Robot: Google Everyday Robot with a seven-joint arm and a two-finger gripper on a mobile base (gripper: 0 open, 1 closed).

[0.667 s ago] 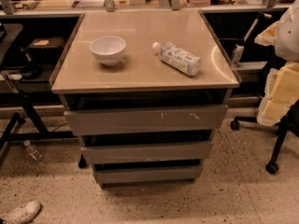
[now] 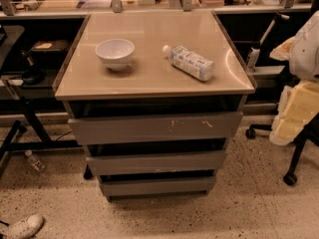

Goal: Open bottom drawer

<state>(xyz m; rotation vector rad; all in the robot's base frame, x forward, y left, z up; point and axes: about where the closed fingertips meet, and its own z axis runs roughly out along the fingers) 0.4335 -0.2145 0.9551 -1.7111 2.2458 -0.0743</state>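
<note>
- We see a grey-brown table (image 2: 149, 39) filling the middle of the view, with three drawers stacked under its top.
- At 3 o'clock, just beside the table, stands the black wheeled base of an office chair (image 2: 299, 148).
- The top drawer (image 2: 154, 127), the tallest front, has white scratch marks. The middle drawer (image 2: 155, 162) sits beneath it.
- The bottom drawer (image 2: 157, 186), the one we must open, is at 6 o'clock, lowest and close to the speckled floor. Its plain front has no handle, and we judge it not yet pulled out.
- A plastic bottle (image 2: 189, 62) lies on its side on the table at 1 o'clock.
- A white bowl (image 2: 114, 53) stands upright at 11 o'clock, well apart from the bottle.
- The hand is in view at the right, and it is open.
- Risks, as we judge them:
  - The three fronts look alike, so the hand might catch the middle one.
  - With no handle, the fingers may slip off the edge.
  - A low reach may scrape the floor.
  - A jolt to the table could roll the bottle.
</note>
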